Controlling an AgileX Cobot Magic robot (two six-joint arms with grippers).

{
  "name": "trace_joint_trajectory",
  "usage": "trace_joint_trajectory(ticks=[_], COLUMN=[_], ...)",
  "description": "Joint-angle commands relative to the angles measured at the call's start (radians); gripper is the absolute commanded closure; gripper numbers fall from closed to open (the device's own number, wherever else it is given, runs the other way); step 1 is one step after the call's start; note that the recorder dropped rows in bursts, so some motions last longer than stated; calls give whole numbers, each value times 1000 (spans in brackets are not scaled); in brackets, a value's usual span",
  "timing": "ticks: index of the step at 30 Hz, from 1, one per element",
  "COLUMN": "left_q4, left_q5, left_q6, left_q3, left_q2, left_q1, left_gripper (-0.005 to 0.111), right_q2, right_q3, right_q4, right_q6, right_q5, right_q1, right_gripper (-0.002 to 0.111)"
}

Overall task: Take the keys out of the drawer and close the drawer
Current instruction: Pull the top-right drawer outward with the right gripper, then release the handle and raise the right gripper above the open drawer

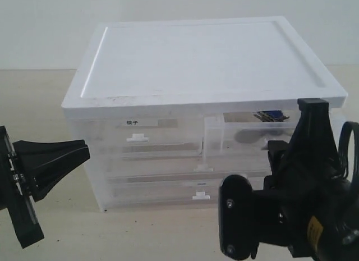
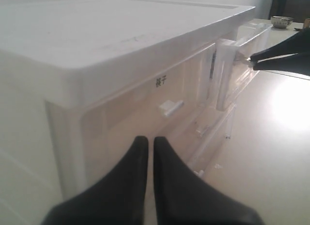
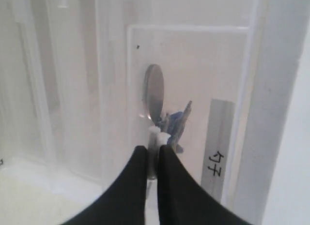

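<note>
The drawer (image 1: 235, 138) is the upper right half-width one of a white cabinet (image 1: 196, 59), and it stands pulled out a little. Through its translucent front (image 3: 193, 65) I see the keys (image 3: 175, 122), silver and blue pieces beside a round grey disc; they also show in the exterior view as the keys (image 1: 269, 116). My right gripper (image 3: 152, 151) is shut on the drawer's small white tab handle (image 3: 159, 136). In the left wrist view the right gripper (image 2: 250, 62) touches the drawer's front (image 2: 226, 75). My left gripper (image 1: 83, 150) hangs left of the cabinet, shut and empty (image 2: 150, 140).
The twin upper left drawer (image 1: 140, 137) carries a label with black characters and is pushed in. Two full-width drawers (image 1: 168, 188) lie below it. The right arm (image 1: 303, 205) blocks the lower right of the exterior view. A small bowl (image 2: 282, 22) sits far beyond the cabinet's right end.
</note>
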Motion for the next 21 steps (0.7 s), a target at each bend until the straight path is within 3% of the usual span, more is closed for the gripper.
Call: trace_joint_trajectory(ticks=[1,4,19,21], left_q4=[-8,-8,-8,-8], left_q5=[-10,-10,-10,-10], left_q6=[-7,-7,-7,-7], left_q3=[-2,-2,-2,-2], left_q2=[7,7,7,7], left_q1=[-7,-7,-7,-7], left_gripper=[102,102,102,102], right_q2=[7,7,-79,-107], right_q3=[-1,-1,-3,-13], right_q4=[153,162,207,229], right_q6=[-8,-8,34,34], right_q5=[15,64,55,36], right_q1=[107,149,156,156], right_gripper=[108,108,108,104])
